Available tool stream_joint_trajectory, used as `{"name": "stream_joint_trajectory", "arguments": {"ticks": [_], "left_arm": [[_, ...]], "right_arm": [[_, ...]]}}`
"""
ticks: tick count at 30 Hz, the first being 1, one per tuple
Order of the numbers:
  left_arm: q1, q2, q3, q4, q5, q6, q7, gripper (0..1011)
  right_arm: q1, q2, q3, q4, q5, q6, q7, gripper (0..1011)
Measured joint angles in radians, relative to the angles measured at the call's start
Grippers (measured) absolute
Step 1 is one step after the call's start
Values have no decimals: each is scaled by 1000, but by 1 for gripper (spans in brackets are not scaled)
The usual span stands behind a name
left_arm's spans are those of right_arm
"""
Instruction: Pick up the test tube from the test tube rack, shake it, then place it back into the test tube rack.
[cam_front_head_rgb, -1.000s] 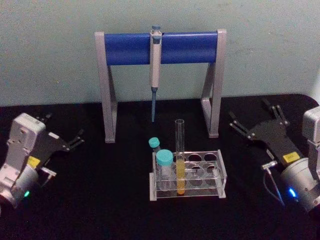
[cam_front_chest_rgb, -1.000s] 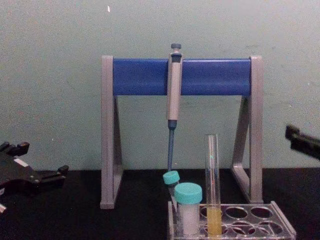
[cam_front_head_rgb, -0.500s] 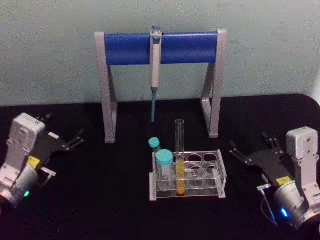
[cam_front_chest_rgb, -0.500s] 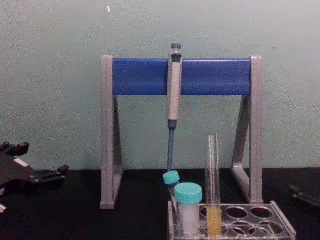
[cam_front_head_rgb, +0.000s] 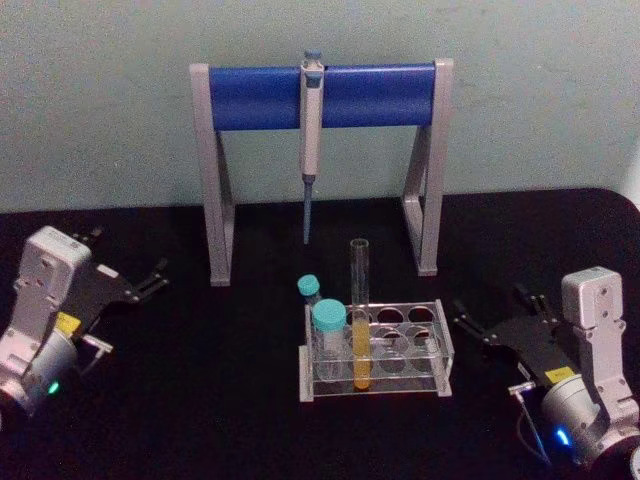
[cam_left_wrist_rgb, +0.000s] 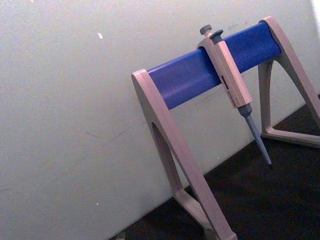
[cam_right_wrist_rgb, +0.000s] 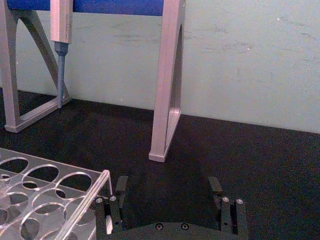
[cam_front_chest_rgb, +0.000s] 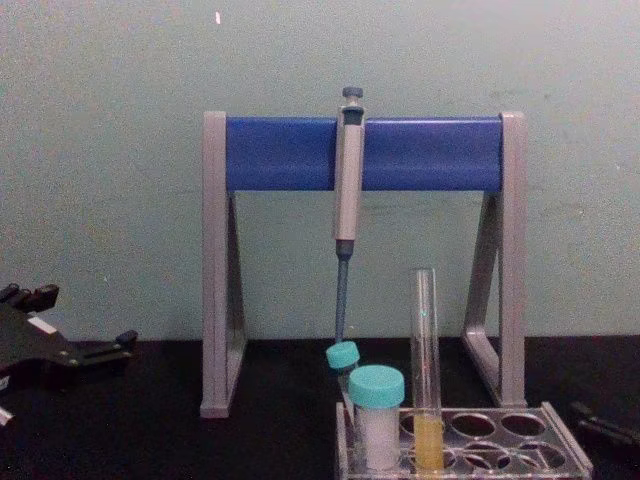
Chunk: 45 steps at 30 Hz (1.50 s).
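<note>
My left tool (cam_front_head_rgb: 150, 279) sits parked at the far left of the bench (cam_front_head_rgb: 200, 400), its fingers spread apart on nothing, well away from the work; I judge it has no part in this pick. Next along stands the pipette stand (cam_front_head_rgb: 212, 180) against the back wall, with the pipette (cam_front_head_rgb: 311, 120) hanging from its blue bar, tip down and clear of the bench, which keeps it out of my reach path.

In front of it, near the middle, is the test tube rack (cam_front_head_rgb: 440, 345). Two teal-capped tubes (cam_front_head_rgb: 328, 320) fill its left end, and just beside them the test tube (cam_front_head_rgb: 359, 300) stands upright in a front hole, its yellow liquid low down and its bare upper length rising well above the top plate. That free length is, I think, where I should take hold.

To the right of the rack my right tool (cam_front_head_rgb: 492, 318) rests low, fingers apart and pointed past the rack's right end, near it but not touching. From my right wrist I see the rack's corner close to my left finger (cam_right_wrist_rgb: 116, 197).

I cannot see the test tube from that wrist, and the chest view cuts the rack's base off.
</note>
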Motion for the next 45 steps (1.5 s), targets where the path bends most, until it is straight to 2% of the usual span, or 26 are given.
{"name": "stream_joint_trajectory", "arguments": {"ticks": [45], "left_arm": [[0,0,0,0,0,0,0,1001]], "right_arm": [[0,3,-3,-6,5,-5,-2,1000]]}}
